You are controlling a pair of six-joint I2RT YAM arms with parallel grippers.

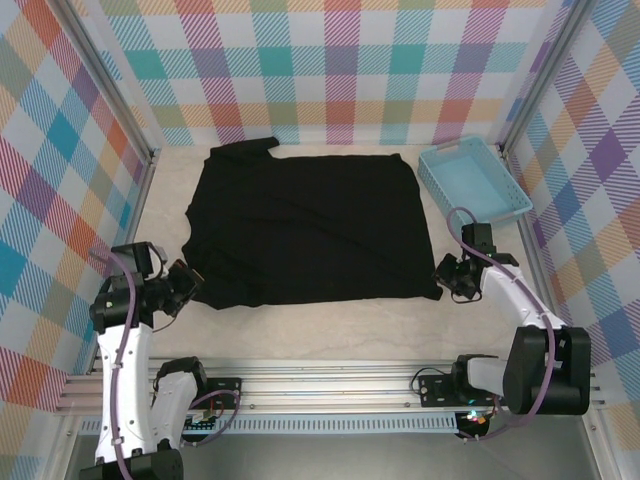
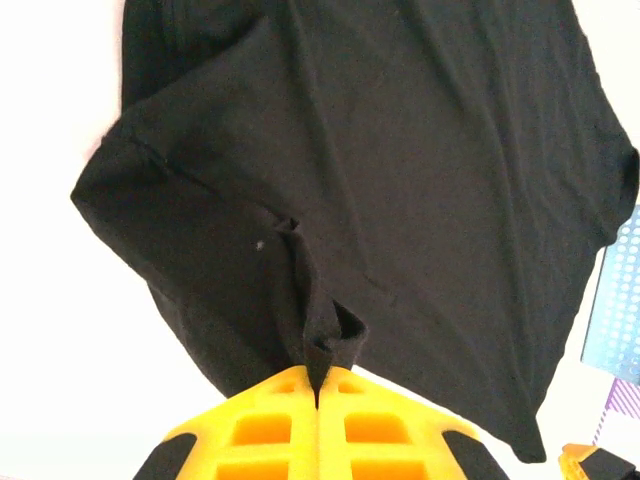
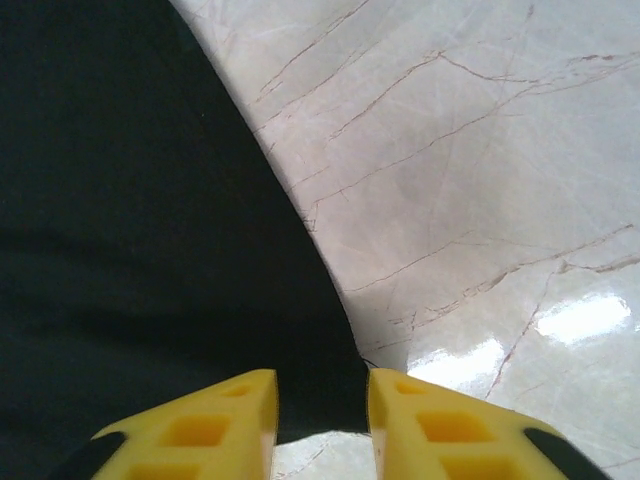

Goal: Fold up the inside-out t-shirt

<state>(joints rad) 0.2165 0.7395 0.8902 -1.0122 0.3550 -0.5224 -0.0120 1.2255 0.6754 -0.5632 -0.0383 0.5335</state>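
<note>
The inside-out t-shirt (image 1: 310,230) lies spread out, black and mostly flat, across the middle of the pale marbled worktop (image 1: 330,330), with a small flap of cloth poking out at its far left corner (image 1: 245,150). A light blue basket (image 1: 475,180) stands at the far right, just beside the shirt's far right corner and apart from both arms.

The left arm (image 1: 125,330) reaches to the shirt's near left corner. In the left wrist view its yellow fingers (image 2: 270,420) are pressed together, and a narrow ridge of black cloth (image 2: 320,330) rises from the t-shirt (image 2: 400,180) into the seam between them, so the left jaws are clenched on a pinch of the shirt's near edge.

The right arm (image 1: 510,295) sits at the near right corner. In the right wrist view its yellow fingers (image 3: 210,430) stand apart, with the shirt's edge (image 3: 130,200) lying slack on the worktop (image 3: 480,150) in the gap between them: the right jaws are released, astride the cloth without squeezing it

Checked walls (image 1: 300,60) close the worktop in
</note>
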